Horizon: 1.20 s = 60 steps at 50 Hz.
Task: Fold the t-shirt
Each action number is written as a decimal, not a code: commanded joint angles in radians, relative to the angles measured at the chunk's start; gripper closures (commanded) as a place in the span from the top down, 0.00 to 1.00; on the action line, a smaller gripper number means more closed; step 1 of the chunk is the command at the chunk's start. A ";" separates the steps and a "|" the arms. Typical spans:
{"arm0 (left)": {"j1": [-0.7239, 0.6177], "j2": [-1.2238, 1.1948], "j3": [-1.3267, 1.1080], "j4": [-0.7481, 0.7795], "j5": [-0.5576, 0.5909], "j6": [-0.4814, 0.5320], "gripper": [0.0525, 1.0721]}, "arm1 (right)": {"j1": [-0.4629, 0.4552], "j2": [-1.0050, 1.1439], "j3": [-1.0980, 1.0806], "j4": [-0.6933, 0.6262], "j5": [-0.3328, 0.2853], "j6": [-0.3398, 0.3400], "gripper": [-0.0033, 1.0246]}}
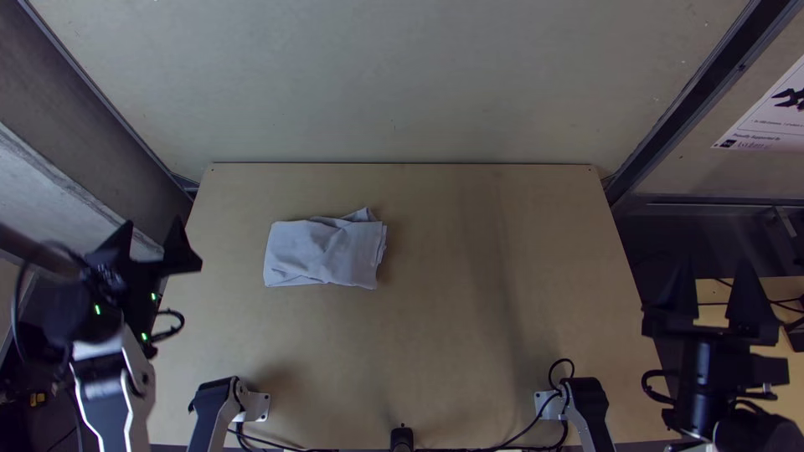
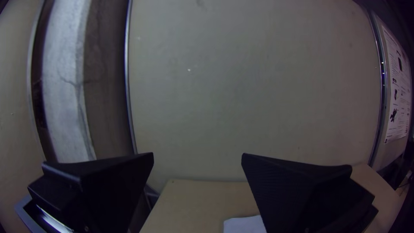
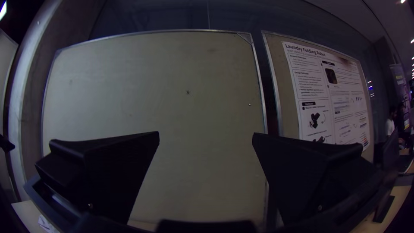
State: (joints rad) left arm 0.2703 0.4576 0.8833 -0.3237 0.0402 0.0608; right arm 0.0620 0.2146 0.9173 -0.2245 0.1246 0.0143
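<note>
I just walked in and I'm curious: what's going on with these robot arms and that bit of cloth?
Two robot arms are set up to fold a t-shirt, but nothing is handling it at this moment. It lies on the left part of the table, folded into a small, creased, roughly rectangular bundle, with some cloth poking out at its far right corner. The left end effector and right end effector are open and empty, off to either side. The folding looks about done.

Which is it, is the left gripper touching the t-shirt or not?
Apart. The top view shows it plainly: a stretch of bare table lies between the open left gripper and the folded-up t-shirt.
</note>
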 commanded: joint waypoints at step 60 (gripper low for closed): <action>-0.006 -0.462 -0.882 0.330 0.006 -0.027 0.95 | 0.018 -0.222 -0.916 0.381 0.037 0.246 0.96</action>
State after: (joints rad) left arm 0.2600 0.0082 0.0437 0.0261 0.0467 0.0483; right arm 0.0784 0.0006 0.0231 0.1844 0.1539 0.1978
